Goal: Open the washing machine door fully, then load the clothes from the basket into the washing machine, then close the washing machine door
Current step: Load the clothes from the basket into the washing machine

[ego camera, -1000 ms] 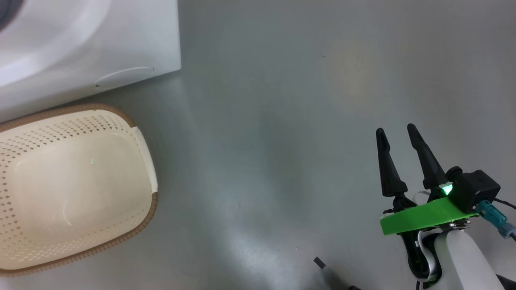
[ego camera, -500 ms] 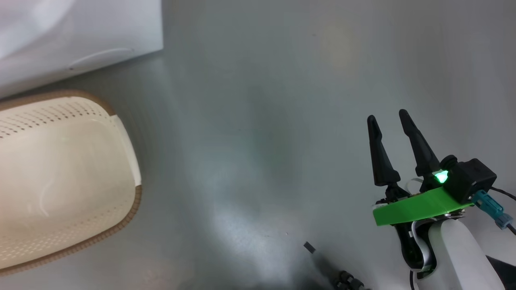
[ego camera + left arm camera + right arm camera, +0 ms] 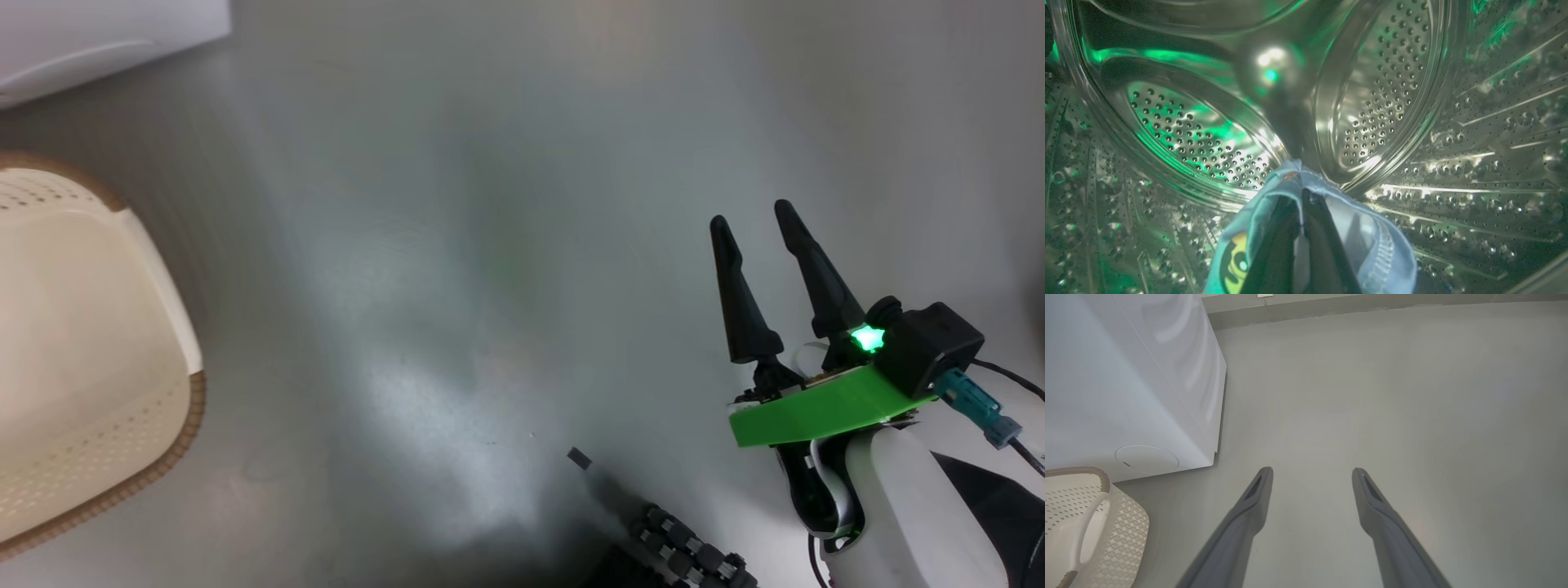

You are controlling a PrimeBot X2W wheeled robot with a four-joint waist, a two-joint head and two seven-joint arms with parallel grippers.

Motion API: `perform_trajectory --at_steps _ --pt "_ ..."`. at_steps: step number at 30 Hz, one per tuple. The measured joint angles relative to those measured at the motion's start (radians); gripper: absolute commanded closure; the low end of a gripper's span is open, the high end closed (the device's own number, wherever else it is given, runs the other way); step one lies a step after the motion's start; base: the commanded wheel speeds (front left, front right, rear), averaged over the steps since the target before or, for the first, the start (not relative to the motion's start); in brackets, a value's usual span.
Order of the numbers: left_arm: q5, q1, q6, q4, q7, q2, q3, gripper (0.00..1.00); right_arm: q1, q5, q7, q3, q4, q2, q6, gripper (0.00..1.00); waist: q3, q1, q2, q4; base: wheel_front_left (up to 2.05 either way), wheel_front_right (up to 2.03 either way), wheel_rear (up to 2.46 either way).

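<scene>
Your left gripper (image 3: 1301, 198) is inside the washing machine (image 3: 1126, 375), deep in the perforated steel drum (image 3: 1396, 98). Its two dark fingers are pressed together on a fold of the clothes (image 3: 1372, 245), and the light blue fabric wraps over both fingers and hangs down at each side of them. So the clothes are in the drum; whether they already touch its wall, I cannot tell. The basket (image 3: 90, 343) on the floor (image 3: 490, 245) near the machine looks empty. The right gripper (image 3: 751, 214) hangs over the bare floor with its fingers spread apart and nothing between them. I judge that this garment is light and very soft: it has no stiffness, and it will fall in a loose heap when you release it. It seems neither fragile nor slippery, but the stitched hem (image 3: 1386, 249) beside the fingers may catch on a fingertip, so the cloth could follow the hand out. A hold on a bunched fold, as now, suits such a thing. A hold on one edge would let the rest trail over the mouth of the drum.
</scene>
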Motion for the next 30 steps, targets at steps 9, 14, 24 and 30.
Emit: perform_trajectory --at_steps 9,14,24,30 --pt "0.066 -0.121 0.007 0.133 -0.1 0.052 -0.034 1.0 -0.014 0.01 0.0 0.038 0.004 0.001 0.0 0.0 0.053 0.0 0.0 -0.056 0.0 0.0 0.0" --pt "0.064 -0.124 0.007 0.208 -0.107 0.042 -0.041 0.67 -0.014 0.01 0.0 0.036 0.005 0.001 0.0 0.0 0.061 -0.0001 0.0 -0.061 0.0 0.0 0.0" --pt "0.047 -0.147 0.005 0.281 -0.141 -0.032 -0.07 0.0 -0.016 -0.005 0.0 0.002 0.004 0.001 0.0 0.0 0.04 -0.0001 0.0 -0.015 0.0 0.0 0.0" --pt "0.026 -0.136 0.005 0.309 -0.172 -0.082 -0.081 0.0 -0.015 -0.019 0.0 -0.035 0.003 0.001 0.0 0.0 0.013 0.0 0.0 0.029 0.0 0.0 0.0"
